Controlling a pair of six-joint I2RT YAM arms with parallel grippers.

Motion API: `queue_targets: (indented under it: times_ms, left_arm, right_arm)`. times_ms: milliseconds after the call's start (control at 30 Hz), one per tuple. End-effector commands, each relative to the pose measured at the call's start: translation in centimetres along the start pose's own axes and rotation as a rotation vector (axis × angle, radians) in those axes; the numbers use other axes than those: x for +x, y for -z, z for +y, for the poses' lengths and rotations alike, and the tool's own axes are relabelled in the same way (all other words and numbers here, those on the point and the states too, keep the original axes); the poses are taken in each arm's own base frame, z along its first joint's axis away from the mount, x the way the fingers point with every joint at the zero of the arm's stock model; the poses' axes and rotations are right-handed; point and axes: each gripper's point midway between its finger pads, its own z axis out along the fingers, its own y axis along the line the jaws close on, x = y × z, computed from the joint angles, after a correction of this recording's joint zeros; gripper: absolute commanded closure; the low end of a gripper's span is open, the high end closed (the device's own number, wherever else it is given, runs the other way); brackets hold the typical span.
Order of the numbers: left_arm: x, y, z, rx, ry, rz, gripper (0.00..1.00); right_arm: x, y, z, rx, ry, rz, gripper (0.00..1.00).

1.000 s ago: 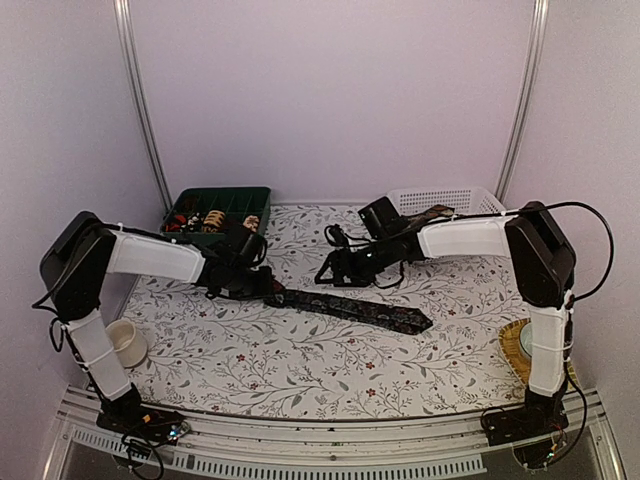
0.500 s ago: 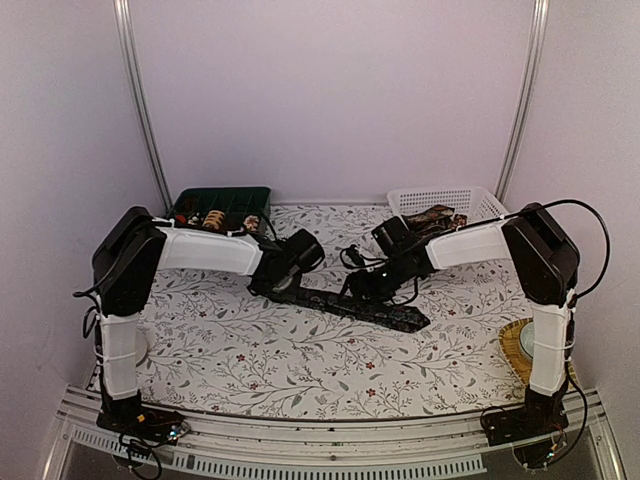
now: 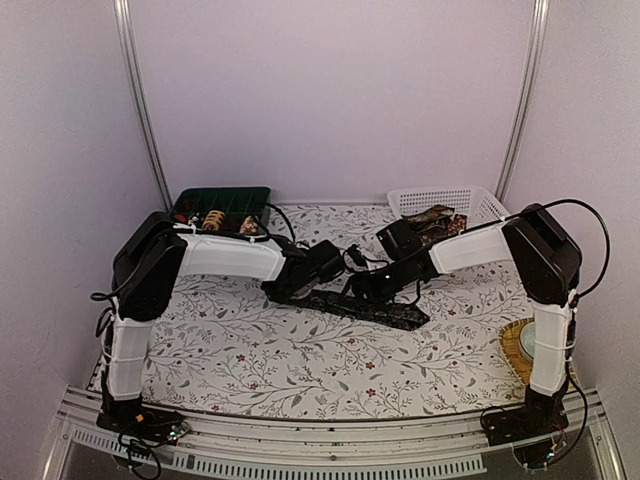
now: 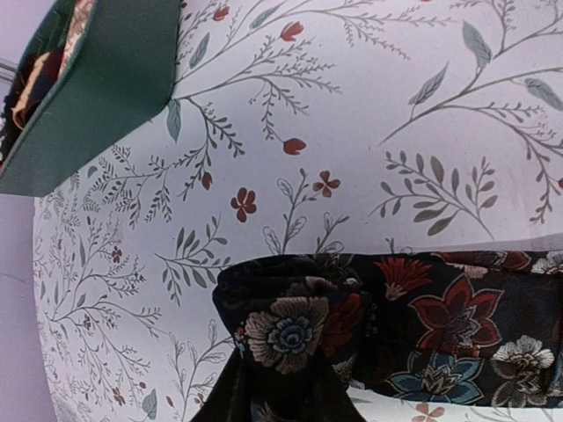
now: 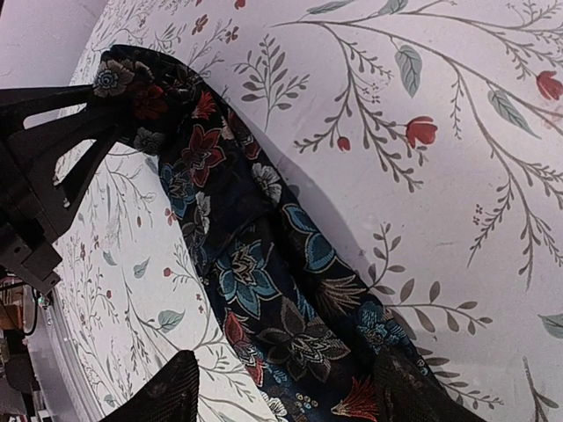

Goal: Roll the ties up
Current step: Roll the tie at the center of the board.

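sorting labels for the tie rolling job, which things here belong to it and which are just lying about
Job: dark floral tie on the table; rolled ties in the green tray; brown tie in the white basket.
Lying about: woven mat at the right edge.

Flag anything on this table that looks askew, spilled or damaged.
Nothing is spilled or damaged. The only oddity: the dark floral tie lies flat on the table, but its end nearer the green tray is folded back on itself in a loose, uneven bunch.
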Motion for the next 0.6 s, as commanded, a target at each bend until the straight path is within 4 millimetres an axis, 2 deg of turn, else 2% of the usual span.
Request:
queue_targets:
  times_ms: [0, 233, 567]
  left_arm:
    - [0.3, 0.4, -2.6, 0.069, -0.040, 0.001, 0.78]
    - [-0.5, 0.9, -4.5, 0.157, -0.036, -0.031, 0.72]
    - [-0.7, 1.5, -7.7, 0.361, -0.008, -0.049, 0.71]
  right_arm:
    - [4.0, -0.4, -1.4, 0.029, -0.076, 0.110, 0.32]
    - [3.8, -0.1, -1.1, -0.013, -0.095, 0.104, 0.32]
    - [2.7, 1.3, -0.2, -0.066, -0.108, 0.071, 0.32]
